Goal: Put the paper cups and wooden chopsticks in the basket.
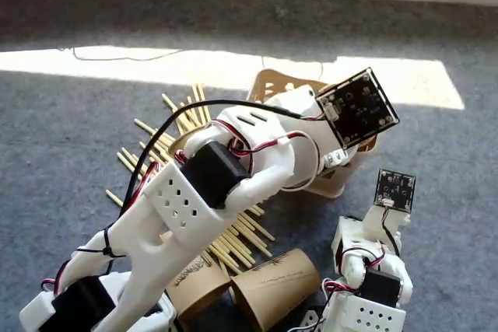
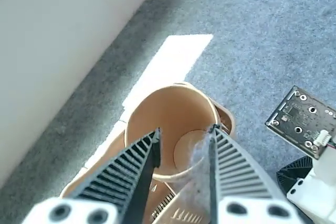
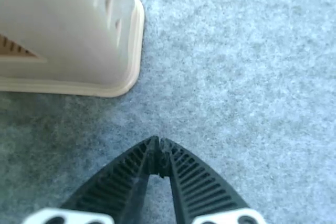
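Foreground: left arm [image 1: 187,200], stretched across the carpet [image 1: 62,130] and over the basket [image 1: 268,83], which stands toward the carpet's far edge. The left gripper [image 2: 185,129] hangs above a paper cup [image 2: 157,103] that sits upright inside the basket; jaws parted, gripping nothing. Two loose cups [image 1: 274,289] lie on their sides toward the near edge, between the arm bases. The wooden chopsticks [image 1: 167,134] lie fanned beside the basket. The right gripper [image 3: 159,156] is closed and empty, just beside a basket corner. Step judged: one cup delivered. Next move: lift clear, then descend on a loose cup with the jaws spanning its wall.
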Motion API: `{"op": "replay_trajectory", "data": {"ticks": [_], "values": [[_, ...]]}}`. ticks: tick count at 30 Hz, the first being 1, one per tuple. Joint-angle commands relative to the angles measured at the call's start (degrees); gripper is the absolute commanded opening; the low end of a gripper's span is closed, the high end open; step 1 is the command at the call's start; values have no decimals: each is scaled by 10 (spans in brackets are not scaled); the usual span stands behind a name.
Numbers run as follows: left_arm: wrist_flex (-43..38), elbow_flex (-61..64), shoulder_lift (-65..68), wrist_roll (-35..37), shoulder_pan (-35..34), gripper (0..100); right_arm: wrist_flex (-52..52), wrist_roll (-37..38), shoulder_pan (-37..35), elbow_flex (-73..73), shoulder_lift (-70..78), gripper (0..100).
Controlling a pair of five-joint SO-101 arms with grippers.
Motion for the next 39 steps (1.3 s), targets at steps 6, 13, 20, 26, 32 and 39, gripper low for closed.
{"op": "replay_trajectory", "data": {"ticks": [6,13,20,26,32,39], "values": [[86,-19,-43,5,-22,153,-18,-3,7,62,-4,19],[176,-18,-105,6,-94,153,-18,-3,7,62,-4,19],[245,-17,-164,62,-175,153,-18,-3,7,62,-4,19],[269,-7,-166,63,-291,154,-18,-3,7,62,-4,19],[270,31,-128,63,-368,158,-18,-3,7,62,-4,19],[275,73,-78,-10,-414,158,-18,-3,7,62,-4,19]]}}
